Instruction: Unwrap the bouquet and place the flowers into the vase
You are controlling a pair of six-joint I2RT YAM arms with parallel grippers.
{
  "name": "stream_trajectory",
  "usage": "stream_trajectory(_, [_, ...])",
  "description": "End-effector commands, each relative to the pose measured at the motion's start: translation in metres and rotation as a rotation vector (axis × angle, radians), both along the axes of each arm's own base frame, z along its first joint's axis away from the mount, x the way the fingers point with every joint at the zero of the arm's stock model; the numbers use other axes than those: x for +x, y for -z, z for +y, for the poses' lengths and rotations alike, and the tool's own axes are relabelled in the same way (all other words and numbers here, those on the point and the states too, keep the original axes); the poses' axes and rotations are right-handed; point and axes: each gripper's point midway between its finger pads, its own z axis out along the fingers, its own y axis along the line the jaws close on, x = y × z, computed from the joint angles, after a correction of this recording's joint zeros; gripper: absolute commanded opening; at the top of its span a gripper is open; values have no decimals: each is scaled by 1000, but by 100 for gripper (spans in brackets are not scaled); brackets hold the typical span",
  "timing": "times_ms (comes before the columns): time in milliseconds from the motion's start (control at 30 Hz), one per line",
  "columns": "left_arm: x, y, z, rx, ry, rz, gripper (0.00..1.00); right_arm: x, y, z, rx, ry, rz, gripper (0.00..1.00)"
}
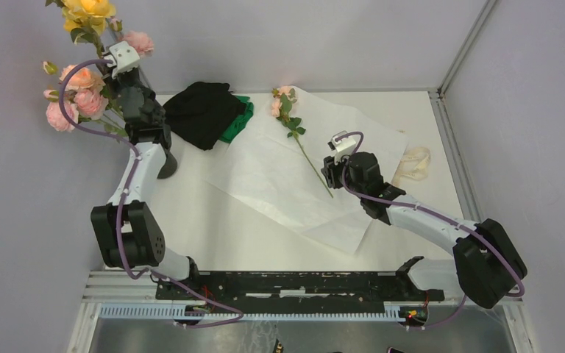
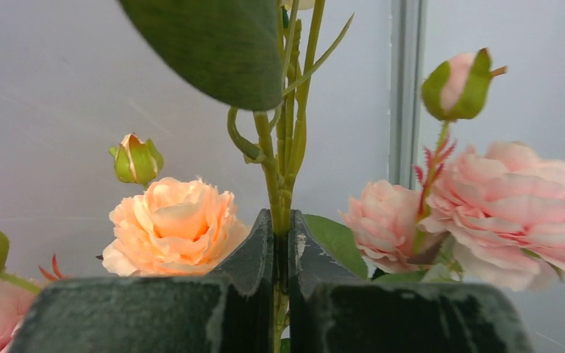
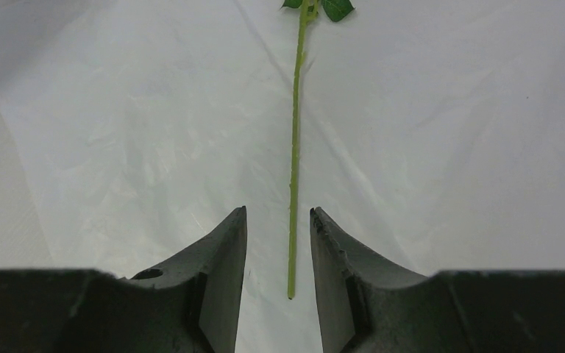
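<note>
Two hands are working well apart. At the far left of the surface (image 1: pixel 191 213), the left hand (image 2: pixel 281 246) is clamping tight on the flowers (image 2: pixel 173 224) by their green stems, holding them raised. The right hand (image 3: pixel 278 220) is hanging half open over a single stem (image 3: pixel 293 147) lying on white paper (image 1: pixel 265 176), its fingers either side of the cut end.

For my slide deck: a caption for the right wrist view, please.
Open jaws straddle the cut end of a green stem lying on white paper.
</note>
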Motion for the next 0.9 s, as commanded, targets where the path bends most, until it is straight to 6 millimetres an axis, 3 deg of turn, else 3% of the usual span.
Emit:
stream_trajectory(0, [-5, -17, 11, 33, -39, -25, 2, 9, -13, 1, 10, 12, -41, 43])
stream_trajectory(333, [6, 7, 13, -58, -16, -7, 2, 7, -14, 1, 17, 10, -44, 43])
stream_trajectory(667, [-9, 39, 20, -203, -60, -35, 2, 3, -18, 2, 36, -4, -50, 43])
stream_trajectory(867, [-8, 64, 9, -244, -45, -8, 2, 1, -25, 2, 46, -7, -62, 43])
